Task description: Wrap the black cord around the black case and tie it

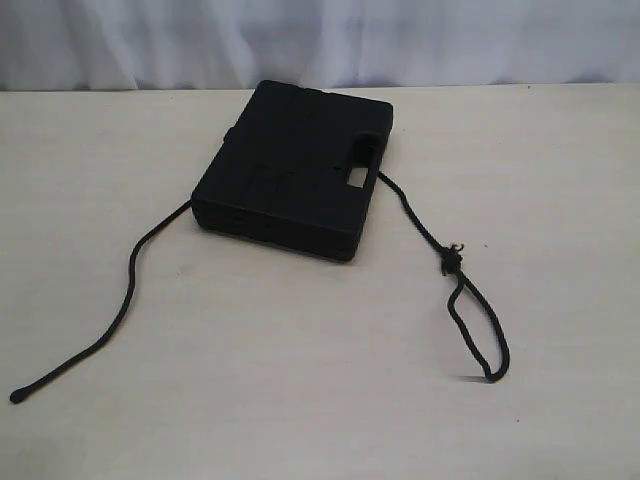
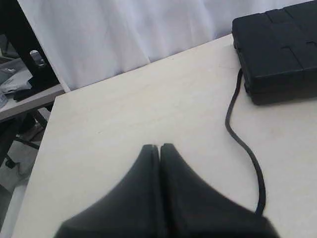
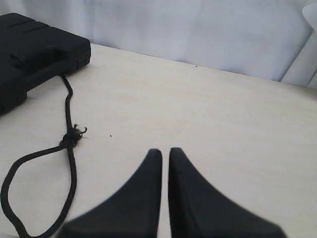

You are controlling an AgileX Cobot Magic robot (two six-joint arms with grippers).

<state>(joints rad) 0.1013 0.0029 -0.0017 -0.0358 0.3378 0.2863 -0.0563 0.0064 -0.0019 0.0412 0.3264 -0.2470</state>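
The black case (image 1: 295, 168) lies flat in the middle of the table, its handle cut-out toward the right. The black cord (image 1: 130, 290) runs under it. One plain end trails off to the front left. The other end, with a frayed knot (image 1: 451, 258) and a loop (image 1: 480, 325), lies at the right. Neither gripper shows in the exterior view. My left gripper (image 2: 159, 147) is shut and empty over bare table, with the cord (image 2: 242, 144) and case (image 2: 280, 47) beside it. My right gripper (image 3: 165, 151) is shut with a hairline gap, empty, with the knot (image 3: 72, 137) and case (image 3: 34, 54) off to its side.
The pale table (image 1: 320, 400) ends at a white curtain (image 1: 320, 40) along the back. In the left wrist view the table's edge (image 2: 47, 124) drops off to dark furniture and clutter (image 2: 20, 74).
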